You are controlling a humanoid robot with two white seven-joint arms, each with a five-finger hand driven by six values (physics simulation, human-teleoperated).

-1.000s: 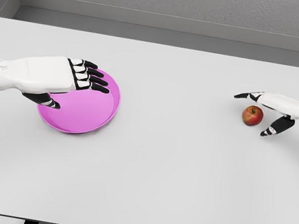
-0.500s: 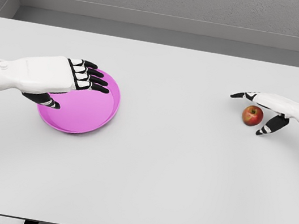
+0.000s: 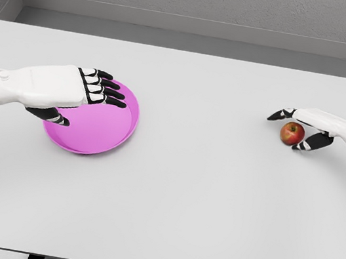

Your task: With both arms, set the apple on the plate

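A red apple [image 3: 292, 133] sits on the white table at the right. My right hand [image 3: 286, 130] reaches in from the right edge and cups it: the fingers curve over its far side and the thumb curls in at its near right, close to the skin, with no firm hold to be seen. A round pink plate [image 3: 103, 128] lies at the left. My left hand [image 3: 96, 105] hovers over the plate's left half, palm down, fingers stretched out flat and open, thumb tucked below, hiding that part of the rim.
The white table [image 3: 195, 193] spans the whole view, with its near edge along the bottom. A grey wall rises behind the far edge. The apple and the plate lie far apart.
The right hand's fingers and thumb have curled inward around the apple. The apple, the plate and the left arm have not moved.
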